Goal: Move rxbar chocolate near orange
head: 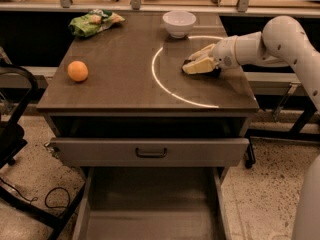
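The orange point(77, 71) lies near the left edge of the dark table point(120, 84). My gripper point(196, 63) is low over the right part of the table, reaching in from the right, inside a bright ring of light. The rxbar chocolate point(214, 73) is mostly hidden under the gripper; only a dark sliver shows beside and beneath it. The bar is far to the right of the orange.
A white bowl point(179, 23) stands at the back, just behind the gripper. A green and yellow snack bag point(94, 22) lies at the back left. Below the tabletop, a drawer point(150, 151) is pulled out. A black chair point(12, 134) stands at the left.
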`<state>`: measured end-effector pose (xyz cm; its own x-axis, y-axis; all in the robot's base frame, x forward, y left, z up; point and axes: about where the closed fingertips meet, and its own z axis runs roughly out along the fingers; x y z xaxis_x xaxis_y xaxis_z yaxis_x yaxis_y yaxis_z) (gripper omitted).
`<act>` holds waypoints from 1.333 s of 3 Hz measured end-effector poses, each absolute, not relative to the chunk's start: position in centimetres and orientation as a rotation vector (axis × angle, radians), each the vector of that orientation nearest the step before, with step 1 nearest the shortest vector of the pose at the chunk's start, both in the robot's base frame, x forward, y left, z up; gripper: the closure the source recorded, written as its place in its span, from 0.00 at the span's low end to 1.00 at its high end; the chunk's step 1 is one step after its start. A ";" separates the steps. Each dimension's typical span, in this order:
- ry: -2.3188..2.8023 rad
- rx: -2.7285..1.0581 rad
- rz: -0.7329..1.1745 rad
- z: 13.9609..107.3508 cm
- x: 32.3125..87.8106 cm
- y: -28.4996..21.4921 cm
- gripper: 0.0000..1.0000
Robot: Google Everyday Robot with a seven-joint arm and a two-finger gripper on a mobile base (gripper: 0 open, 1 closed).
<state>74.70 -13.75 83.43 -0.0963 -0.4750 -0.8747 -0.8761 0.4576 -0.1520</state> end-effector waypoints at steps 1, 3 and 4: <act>1.735 -1.164 0.517 83.4 74.7 -13.7 1.00; 1.735 -1.164 0.516 83.4 74.7 -13.7 1.00; 1.735 -1.164 0.516 83.4 74.7 -13.7 0.85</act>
<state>74.70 -13.73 83.44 -0.0963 -0.4753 -0.8745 -0.8761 0.4575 -0.1522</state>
